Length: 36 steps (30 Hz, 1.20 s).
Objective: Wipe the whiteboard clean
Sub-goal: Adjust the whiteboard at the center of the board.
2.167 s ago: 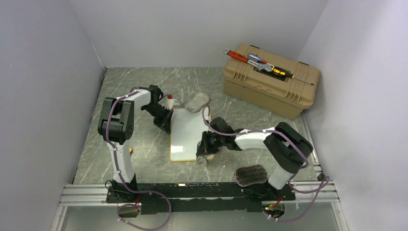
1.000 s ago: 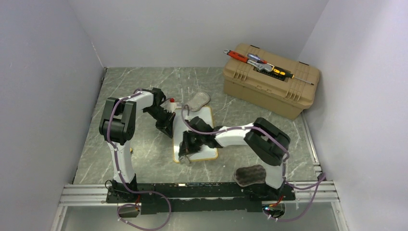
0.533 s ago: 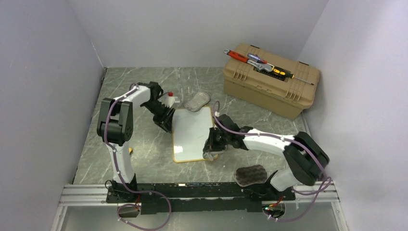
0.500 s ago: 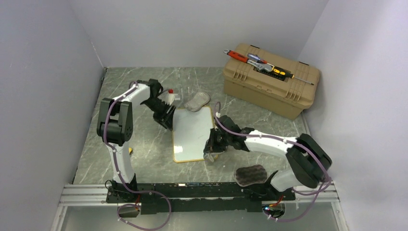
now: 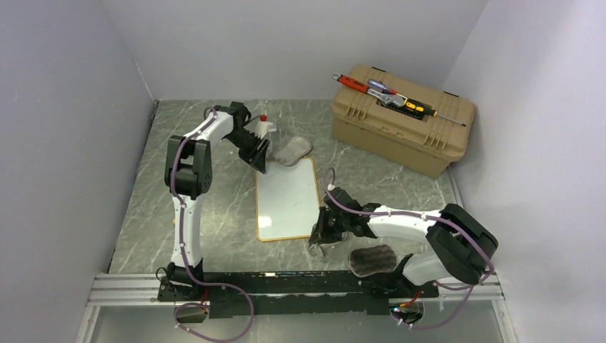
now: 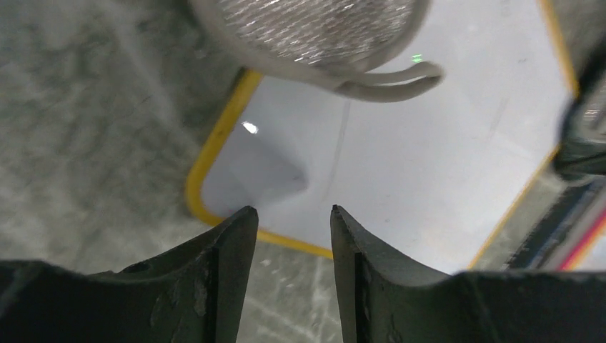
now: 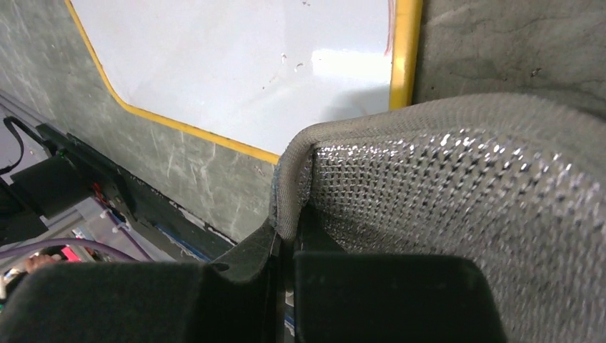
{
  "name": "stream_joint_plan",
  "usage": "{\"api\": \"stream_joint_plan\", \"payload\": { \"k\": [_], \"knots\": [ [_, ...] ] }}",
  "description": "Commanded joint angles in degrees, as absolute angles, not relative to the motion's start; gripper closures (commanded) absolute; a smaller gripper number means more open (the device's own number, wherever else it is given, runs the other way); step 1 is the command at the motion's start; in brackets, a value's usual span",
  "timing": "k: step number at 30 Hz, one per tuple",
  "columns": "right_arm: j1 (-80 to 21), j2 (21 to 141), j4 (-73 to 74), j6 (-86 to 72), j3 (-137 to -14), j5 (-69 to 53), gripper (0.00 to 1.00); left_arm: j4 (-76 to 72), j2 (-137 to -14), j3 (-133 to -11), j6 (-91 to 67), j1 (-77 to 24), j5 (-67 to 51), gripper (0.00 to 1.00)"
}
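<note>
Position: the glossy white rectangular whiteboard (image 5: 287, 200), framed in thin yellow, lies flat on the grey-green marbled tabletop (image 5: 214, 207), mid-scene between the two arms. Its surface looks wiped. The right wrist view shows only fine specks and a faint reddish trace beside the right frame rail.

The right tool (image 5: 319, 237) is clamped on a grey woven mesh pad (image 7: 464, 200) and sits just off the board's near right corner, over the tabletop. The left tool (image 6: 291, 211) hangs above the far left corner, fingers apart, nothing between them. A second grey mesh pad (image 5: 293, 151) lies at the board's far edge, its loop over the white surface.

Step in hand, as judged: final pass and check.
1. Brace the far left corner with the left tool first. A glossy board on smooth stone is likely to slide or turn under a sideways stroke.
2. Set the held pad flat on the board, not on its edge, so the whole face bears.
3. Run it along the right rail, where the trace sits.
4. Stop each stroke short of the loose pad.
</note>
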State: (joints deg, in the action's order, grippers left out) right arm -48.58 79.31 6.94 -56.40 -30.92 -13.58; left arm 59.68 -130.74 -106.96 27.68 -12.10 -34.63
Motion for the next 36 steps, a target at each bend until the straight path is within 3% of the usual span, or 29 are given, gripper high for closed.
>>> {"api": "stream_joint_plan", "payload": {
  "k": [1,7,16,21,29,36],
  "knots": [
    [-48.9,81.4,3.4,-59.7,-29.1,-13.9,1.00,58.7,-132.9,-109.7,30.2,-12.4,-34.8,0.49],
    [-47.3,82.2,3.6,-60.6,-30.2,-10.9,1.00,60.3,-135.5,-109.4,31.0,-11.8,-33.6,0.58],
    [-45.8,81.0,3.7,-62.2,-27.7,-10.6,1.00,55.6,-128.3,-109.7,29.6,-11.3,-35.5,0.51],
    [-45.9,80.3,2.2,-63.7,-25.5,-10.7,1.00,54.5,-133.4,-115.7,28.7,-11.4,-33.1,0.45],
    [-45.0,81.0,2.2,-64.3,-25.7,-10.0,1.00,57.2,-139.4,-118.9,30.7,-11.4,-34.8,0.46],
    [-40.4,84.6,2.9,-63.1,-29.3,-8.2,1.00,61.9,-139.9,-113.7,34.8,-11.4,-34.7,0.55]
  ]
}}
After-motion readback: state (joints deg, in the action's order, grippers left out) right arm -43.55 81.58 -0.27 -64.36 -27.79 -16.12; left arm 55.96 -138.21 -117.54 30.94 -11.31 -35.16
